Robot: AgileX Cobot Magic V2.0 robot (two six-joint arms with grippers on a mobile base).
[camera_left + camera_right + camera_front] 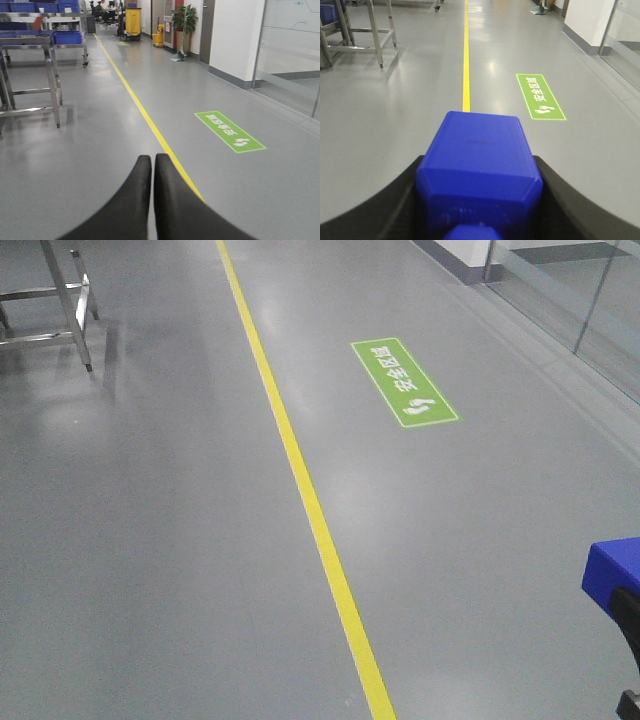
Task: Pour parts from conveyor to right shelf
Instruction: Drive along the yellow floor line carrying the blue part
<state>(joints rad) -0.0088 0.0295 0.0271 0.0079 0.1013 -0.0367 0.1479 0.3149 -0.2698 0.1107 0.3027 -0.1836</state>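
Far left: bare steel-legged bench [31, 75], nothing on it that I can see. Behind it, in the left wrist view, a steel-framed rack with large blue plastic bins [67, 37]. It may be the shelf I am bound for, but I cannot make out any rollers. No readable labels on the bins.

My left jaws: pressed together, tips touching, nothing between them. They are pointed level down the aisle, probably tucked out of the way for travel.

Centre: yellow painted line [300, 490] running along the glossy grey floor [150, 540], an aisle marking.

Right of the line: green rectangular floor sign [540, 96] with white characters, which I read as 安全区域, and a pair of white footprints. It likely marks a walking zone.

Far right: my right jaws clamped on the small bright-blue plastic cube [477, 165], one black finger [395, 200] against each side and its stud end facing the camera. Held level and low, I judge for carrying. The front view catches only its corner [612, 575]. No writing on it.

Conveyor not in view.
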